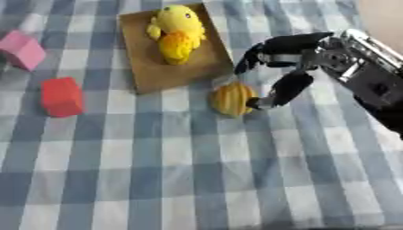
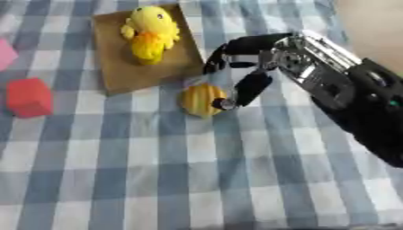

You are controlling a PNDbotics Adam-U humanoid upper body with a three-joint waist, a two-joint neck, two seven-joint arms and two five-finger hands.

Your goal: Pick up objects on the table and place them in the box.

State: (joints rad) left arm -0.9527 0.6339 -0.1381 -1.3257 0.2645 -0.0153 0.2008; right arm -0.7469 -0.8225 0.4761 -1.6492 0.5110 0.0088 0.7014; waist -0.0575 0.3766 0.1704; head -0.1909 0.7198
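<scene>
The right hand (image 1: 287, 67) reaches over the checked tabletop (image 1: 197, 179), its fingers (image 1: 285, 90) curled beside a yellow ridged bread roll just outside the flat brown box (image 1: 154, 67), which holds a yellow duck (image 1: 179, 32). A red block (image 1: 61, 96) and pink block (image 1: 22, 49) lie well apart to the left.

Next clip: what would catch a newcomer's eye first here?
The yellow duck lying in the flat brown box at the top. Just right of the box, the right hand reaches down with spread fingers at a ribbed orange-yellow toy on the checked cloth. At left sit a red block and a pink block.
</scene>
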